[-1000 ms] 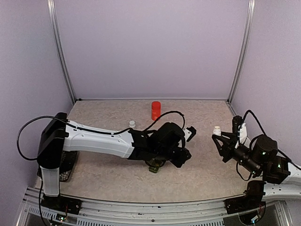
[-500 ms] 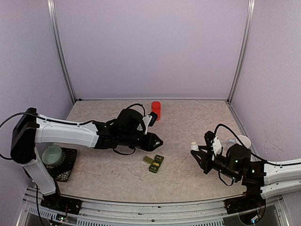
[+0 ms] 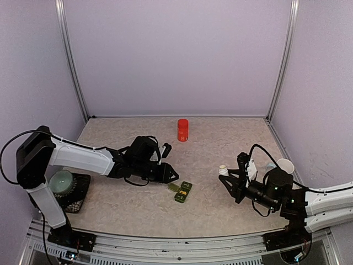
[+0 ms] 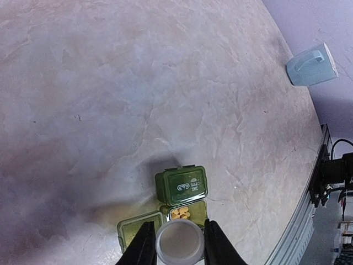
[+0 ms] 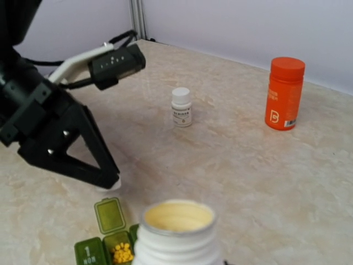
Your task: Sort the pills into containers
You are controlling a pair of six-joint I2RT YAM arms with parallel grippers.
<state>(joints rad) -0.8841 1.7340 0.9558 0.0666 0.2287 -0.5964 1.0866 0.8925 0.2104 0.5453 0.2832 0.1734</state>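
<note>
The containers (image 3: 181,191) are a dark green strip lying mid-table. In the left wrist view the containers (image 4: 182,185) show one shut lid, and the middle cell holds yellow pills (image 4: 180,212) with its lid flipped aside. My left gripper (image 3: 169,176) sits low just left of the strip, shut on a round white cap (image 4: 180,242). My right gripper (image 3: 226,178) is right of the strip, shut on an open white bottle (image 5: 176,232) held upright. From the right wrist the pills (image 5: 122,253) show in the open cell.
An orange bottle (image 3: 182,130) stands at the back centre. A small capped white bottle (image 5: 181,106) stands behind the left arm. A pale blue mug (image 3: 284,164) sits at the right edge. A green round dish on a dark mat (image 3: 62,180) lies at the far left.
My left gripper has drawn back leftward from near the right gripper, down beside the strip. My right gripper has carried the open bottle leftward, toward the strip.
</note>
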